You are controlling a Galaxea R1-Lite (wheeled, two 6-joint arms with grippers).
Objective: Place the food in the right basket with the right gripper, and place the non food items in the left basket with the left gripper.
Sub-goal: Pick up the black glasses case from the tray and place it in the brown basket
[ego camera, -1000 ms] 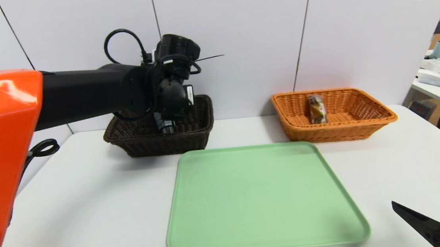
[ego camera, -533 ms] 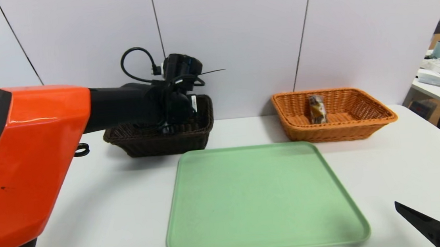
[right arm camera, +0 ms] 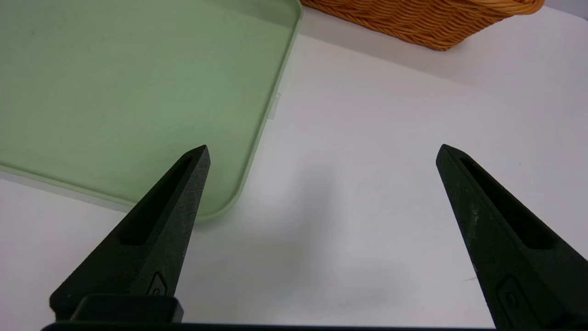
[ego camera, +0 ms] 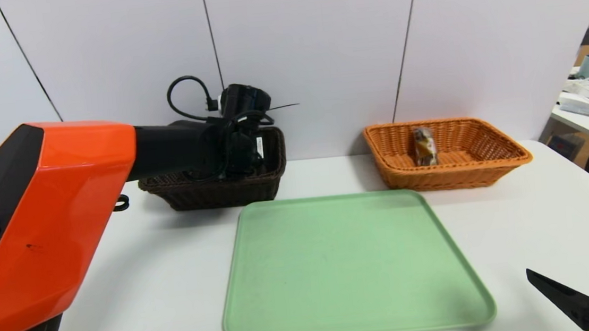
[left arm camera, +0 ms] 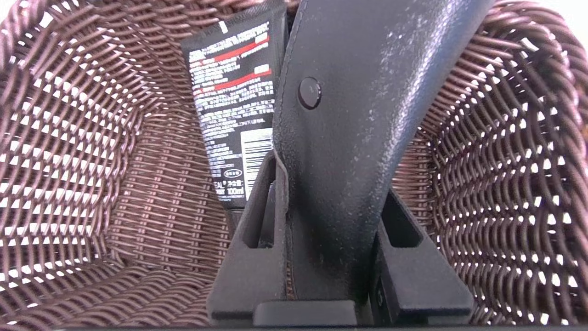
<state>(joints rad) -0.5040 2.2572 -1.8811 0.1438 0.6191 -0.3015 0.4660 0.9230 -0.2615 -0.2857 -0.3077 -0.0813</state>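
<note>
Head view: left gripper [ego camera: 243, 154] hidden in left basket [ego camera: 222, 190] | clamps glasses case [left arm camera: 340, 138], covering tube [left arm camera: 234, 115] | right gripper [right arm camera: 321, 154] wide

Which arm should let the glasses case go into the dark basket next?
Left. The left gripper is shut on the glasses case inside the left basket; the right gripper waits open beside the tray.
</note>
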